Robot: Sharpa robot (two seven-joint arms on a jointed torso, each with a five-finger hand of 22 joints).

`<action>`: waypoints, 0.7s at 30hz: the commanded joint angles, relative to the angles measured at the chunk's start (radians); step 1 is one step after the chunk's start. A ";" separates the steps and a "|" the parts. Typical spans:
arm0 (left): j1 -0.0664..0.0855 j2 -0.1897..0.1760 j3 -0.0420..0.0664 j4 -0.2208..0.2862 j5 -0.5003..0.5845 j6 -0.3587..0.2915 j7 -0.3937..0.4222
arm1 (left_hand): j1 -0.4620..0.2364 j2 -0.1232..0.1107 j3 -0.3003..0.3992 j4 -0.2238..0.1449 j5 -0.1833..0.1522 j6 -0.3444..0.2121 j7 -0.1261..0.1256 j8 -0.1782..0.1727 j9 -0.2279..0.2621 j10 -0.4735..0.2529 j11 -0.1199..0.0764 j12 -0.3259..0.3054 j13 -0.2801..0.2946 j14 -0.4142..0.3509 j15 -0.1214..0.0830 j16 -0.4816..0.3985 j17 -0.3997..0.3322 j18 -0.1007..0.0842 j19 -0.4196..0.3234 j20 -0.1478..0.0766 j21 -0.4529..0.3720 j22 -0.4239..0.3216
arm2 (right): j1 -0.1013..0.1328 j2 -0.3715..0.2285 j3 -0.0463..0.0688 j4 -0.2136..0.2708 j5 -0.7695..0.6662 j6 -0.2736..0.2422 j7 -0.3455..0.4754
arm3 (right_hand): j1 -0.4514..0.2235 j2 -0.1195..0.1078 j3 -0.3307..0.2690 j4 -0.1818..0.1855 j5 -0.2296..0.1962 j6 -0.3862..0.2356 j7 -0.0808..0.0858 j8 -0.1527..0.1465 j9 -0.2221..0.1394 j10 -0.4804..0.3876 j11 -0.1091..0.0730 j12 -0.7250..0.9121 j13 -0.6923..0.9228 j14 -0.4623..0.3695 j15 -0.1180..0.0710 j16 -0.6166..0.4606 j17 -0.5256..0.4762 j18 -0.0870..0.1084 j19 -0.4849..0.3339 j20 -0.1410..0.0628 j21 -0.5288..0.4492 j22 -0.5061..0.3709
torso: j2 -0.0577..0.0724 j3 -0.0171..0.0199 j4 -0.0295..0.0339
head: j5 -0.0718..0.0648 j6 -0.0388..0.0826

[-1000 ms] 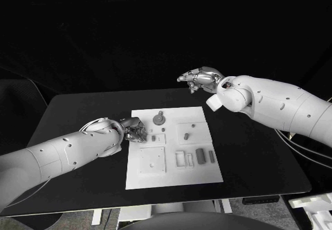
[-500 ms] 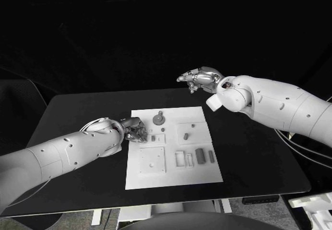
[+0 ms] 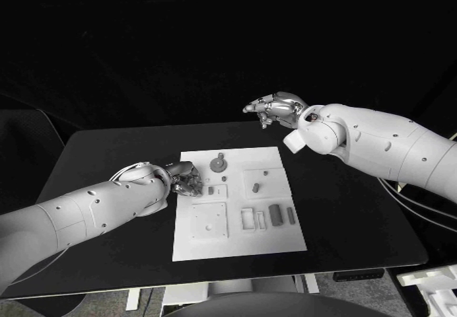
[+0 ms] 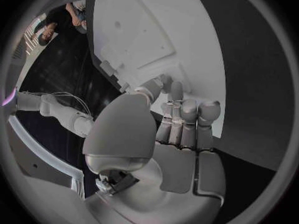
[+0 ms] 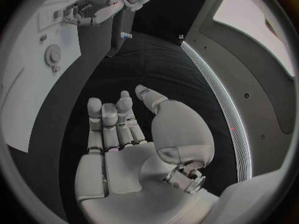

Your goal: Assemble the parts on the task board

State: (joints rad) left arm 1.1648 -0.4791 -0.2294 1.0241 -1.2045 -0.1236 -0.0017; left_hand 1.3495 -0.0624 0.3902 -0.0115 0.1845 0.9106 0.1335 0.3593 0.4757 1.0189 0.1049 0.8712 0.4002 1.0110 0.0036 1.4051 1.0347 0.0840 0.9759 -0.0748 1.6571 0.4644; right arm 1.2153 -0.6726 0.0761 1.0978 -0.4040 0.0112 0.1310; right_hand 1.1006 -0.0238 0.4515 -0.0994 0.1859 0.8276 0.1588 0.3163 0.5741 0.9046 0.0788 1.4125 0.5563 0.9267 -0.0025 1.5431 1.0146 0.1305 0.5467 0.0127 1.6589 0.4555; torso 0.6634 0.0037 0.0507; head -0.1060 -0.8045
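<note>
The white task board (image 3: 238,231) lies in the middle of the black table. On it are grey parts: a round piece (image 3: 219,162) near the far edge, a small upright piece (image 3: 256,188), and a long bar (image 3: 276,214) on the right side. My left hand (image 3: 183,179) hovers at the board's left edge, fingers side by side with the thumb close to them (image 4: 177,129); nothing shows in it. My right hand (image 3: 274,109) is raised beyond the board's far right corner, its fingers stretched out and its palm bare (image 5: 118,134).
The board (image 4: 143,30) has a square recessed plate (image 3: 209,220) at the near left and narrow slots (image 3: 253,218) beside the bar. Bare black table (image 3: 362,218) lies right of the board. The right wrist view also shows my left hand (image 5: 93,10) above the board (image 5: 34,84).
</note>
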 commanded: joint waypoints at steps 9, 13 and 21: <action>-0.004 -0.001 -0.003 -0.001 -0.014 0.010 -0.016 | 0.001 0.006 0.008 -0.003 0.007 0.010 0.000 0.005 -0.001 0.006 -0.001 0.003 0.001 0.000 -0.005 0.004 0.002 0.118 0.002 -0.006 0.102 0.001 | -0.001 0.001 0.000 0.001 -0.006 0.017 0.006 | -0.007 -0.001 0.004 0.000 -0.003 -0.003 0.005 0.006 0.000 -0.005 -0.001 0.005 0.001 0.000 -0.006 0.005 0.001 0.003 -0.005 -0.001 0.106 0.000 | 0.000 -0.0004 0.0001 | 0.005 -0.001; -0.004 0.000 -0.003 0.001 -0.014 0.012 -0.017 | 0.001 0.006 0.008 -0.003 0.007 0.010 0.000 0.005 -0.001 0.006 -0.001 0.003 0.001 0.000 -0.005 0.004 0.002 0.118 0.002 -0.006 0.102 0.001 | -0.001 0.001 0.000 0.001 -0.006 0.018 0.006 | -0.007 -0.001 0.004 0.000 -0.003 -0.003 0.005 0.006 0.000 -0.005 -0.001 0.005 0.001 0.000 -0.006 0.005 0.001 0.003 -0.005 -0.001 0.106 0.000 | 0.000 -0.0003 -0.0002 | 0.006 -0.002; -0.004 -0.001 -0.003 0.004 -0.024 0.002 -0.038 | 0.000 0.003 0.008 -0.004 0.006 0.012 0.001 0.005 -0.001 0.006 -0.001 0.004 0.001 0.000 -0.005 0.004 0.002 0.118 0.002 -0.006 0.102 0.002 | -0.001 0.000 0.000 0.002 -0.006 0.021 0.005 | -0.008 -0.001 0.004 0.000 -0.003 -0.003 0.005 0.006 0.000 -0.005 -0.001 0.005 0.001 0.000 -0.006 0.005 0.001 0.003 -0.005 -0.001 0.106 0.000 | 0.000 -0.0001 0.0000 | 0.005 -0.004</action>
State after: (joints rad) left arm 1.1651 -0.4803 -0.2292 1.0290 -1.2107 -0.1251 -0.0066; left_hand 1.3513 -0.0646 0.3914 -0.0158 0.1887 0.9156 0.1333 0.3610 0.4741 1.0188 0.1047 0.8712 0.4000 1.0110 0.0036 1.4050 1.0349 0.0841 0.9774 -0.0729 1.6571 0.4652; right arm 1.2152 -0.6728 0.0761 1.0981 -0.4040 0.0130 0.1306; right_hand 1.1006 -0.0237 0.4515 -0.0994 0.1859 0.8276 0.1588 0.3163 0.5741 0.9046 0.0788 1.4125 0.5561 0.9267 -0.0025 1.5431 1.0143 0.1304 0.5467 0.0127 1.6589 0.4555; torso 0.6634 0.0035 0.0507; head -0.0997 -0.8081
